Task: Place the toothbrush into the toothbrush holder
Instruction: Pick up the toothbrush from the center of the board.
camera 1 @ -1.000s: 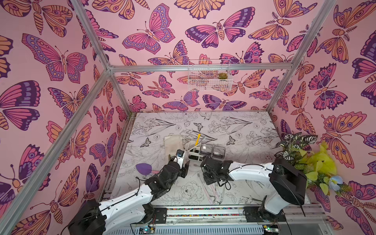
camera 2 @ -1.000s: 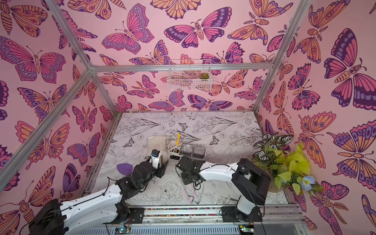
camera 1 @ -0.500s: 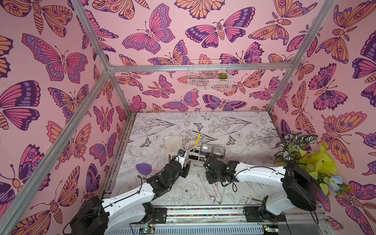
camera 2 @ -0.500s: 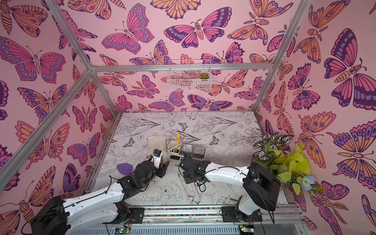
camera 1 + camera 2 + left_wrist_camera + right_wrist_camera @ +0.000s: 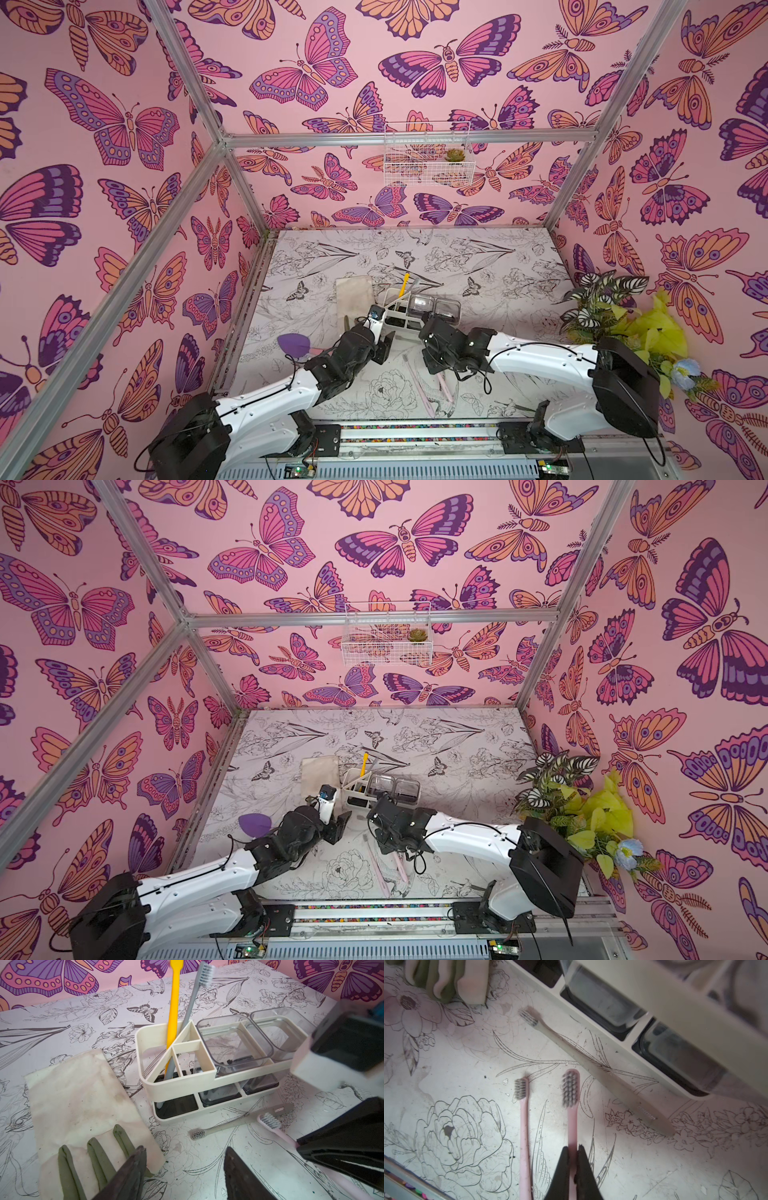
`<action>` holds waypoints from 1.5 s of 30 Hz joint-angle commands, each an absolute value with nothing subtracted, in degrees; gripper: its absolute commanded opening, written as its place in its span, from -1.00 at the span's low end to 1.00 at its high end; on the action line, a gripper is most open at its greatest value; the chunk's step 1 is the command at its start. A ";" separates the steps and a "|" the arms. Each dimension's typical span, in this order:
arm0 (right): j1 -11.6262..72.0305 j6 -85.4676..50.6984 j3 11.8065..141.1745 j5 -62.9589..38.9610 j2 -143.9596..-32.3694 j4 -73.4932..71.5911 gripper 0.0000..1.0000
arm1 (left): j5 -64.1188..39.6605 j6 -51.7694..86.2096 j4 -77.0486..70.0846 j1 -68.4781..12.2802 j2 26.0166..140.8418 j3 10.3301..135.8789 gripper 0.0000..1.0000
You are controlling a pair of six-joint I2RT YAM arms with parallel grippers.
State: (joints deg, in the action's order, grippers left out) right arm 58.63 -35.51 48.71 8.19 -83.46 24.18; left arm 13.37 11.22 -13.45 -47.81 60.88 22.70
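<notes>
Over the flower-printed table [image 5: 498, 266], the right gripper [image 5: 572, 1147] pinched a pink toothbrush [image 5: 572, 1118] by its handle — presumably to upend it into the toothbrush holder [image 5: 180, 1088] just to the far side — the left gripper [image 5: 185, 1148] stood spread, empty.

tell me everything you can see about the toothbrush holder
The toothbrush holder is a cream-white oblong plastic caddy: an upper frame over a base tray with dark inserts. Thin dividers split one end into slots, where a yellow toothbrush and a grey toothbrush stand heads up, leaning. Two clear square cups fill the rest. It sits upright on the table.
</notes>
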 commanded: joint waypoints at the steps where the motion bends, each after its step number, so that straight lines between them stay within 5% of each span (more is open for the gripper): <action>1: 58.71 -34.37 48.02 9.71 -81.71 23.34 -1.00 | 11.44 11.51 -13.11 -48.06 62.02 24.17 0.22; 45: 58.71 -31.80 44.47 10.03 -70.94 14.72 -1.00 | -7.82 27.65 -16.13 -48.08 75.45 36.55 0.22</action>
State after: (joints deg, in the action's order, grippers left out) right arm 58.63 -32.91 45.15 8.60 -72.07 15.64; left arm -6.04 25.80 -14.57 -47.81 75.16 35.05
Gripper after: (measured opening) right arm 0.094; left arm 0.610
